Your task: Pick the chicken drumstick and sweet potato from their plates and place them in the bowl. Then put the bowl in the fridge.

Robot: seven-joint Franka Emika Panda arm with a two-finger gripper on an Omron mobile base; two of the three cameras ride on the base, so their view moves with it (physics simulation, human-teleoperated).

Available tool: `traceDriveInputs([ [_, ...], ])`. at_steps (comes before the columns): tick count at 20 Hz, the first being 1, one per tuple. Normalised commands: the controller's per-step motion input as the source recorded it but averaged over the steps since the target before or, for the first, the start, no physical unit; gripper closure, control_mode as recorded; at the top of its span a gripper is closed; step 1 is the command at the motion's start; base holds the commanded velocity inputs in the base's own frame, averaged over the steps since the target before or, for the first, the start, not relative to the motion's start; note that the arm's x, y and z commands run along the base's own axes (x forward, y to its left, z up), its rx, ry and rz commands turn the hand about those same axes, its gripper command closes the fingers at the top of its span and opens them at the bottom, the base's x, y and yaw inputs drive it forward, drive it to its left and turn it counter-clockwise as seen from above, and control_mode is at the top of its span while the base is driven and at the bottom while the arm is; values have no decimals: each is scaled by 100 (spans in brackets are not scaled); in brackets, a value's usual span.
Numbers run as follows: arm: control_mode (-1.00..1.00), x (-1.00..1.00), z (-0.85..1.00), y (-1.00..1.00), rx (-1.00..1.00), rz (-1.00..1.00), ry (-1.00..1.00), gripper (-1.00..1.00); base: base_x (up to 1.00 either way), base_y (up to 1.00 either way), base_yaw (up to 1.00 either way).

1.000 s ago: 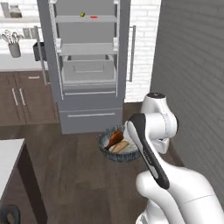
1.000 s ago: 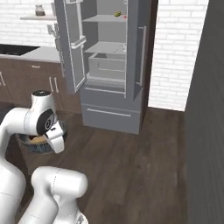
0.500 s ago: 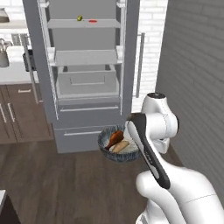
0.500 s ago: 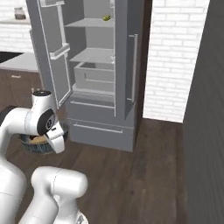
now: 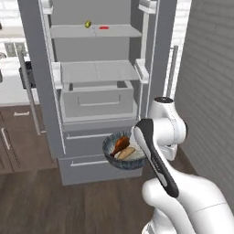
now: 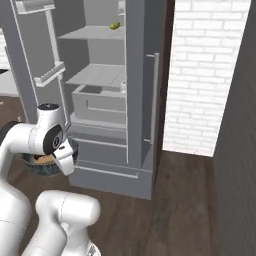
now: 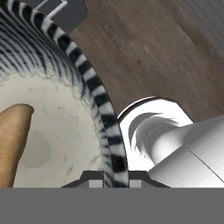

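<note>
Straight ahead of my claw the fridge [image 5: 96, 82] stands wide open, so the way in is free between its two swung-out doors. The middle shelf [image 5: 98, 71] up and ahead of me is bare, while the top shelf [image 5: 93, 31] has a small green thing [image 5: 87, 24] and a red thing [image 5: 104, 28]. Level with me it's just closed drawer fronts [image 5: 91, 137], and a brick wall [image 6: 200, 75] closes off my right.

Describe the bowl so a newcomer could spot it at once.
Start at the tall grey fridge with its doors open. In front of its lower drawers, the white arm's hand holds the bowl by its rim, off the floor. It is deep and round, dark speckled outside and pale inside, and is the one container holding the reddish-brown drumstick and the tan sweet potato.
</note>
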Motion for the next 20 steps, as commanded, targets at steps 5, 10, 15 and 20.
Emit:
traceDriveInputs([
  [5, 100, 0, 0, 0, 0, 0, 0, 100, 88, 11, -7],
  [10, 100, 0, 0, 0, 0, 0, 0, 100, 74, 36, -16],
  [15, 100, 0, 0, 0, 0, 0, 0, 100, 34, 52, -7],
  [20, 100, 0, 0, 0, 0, 0, 0, 100, 63, 4, -5],
])
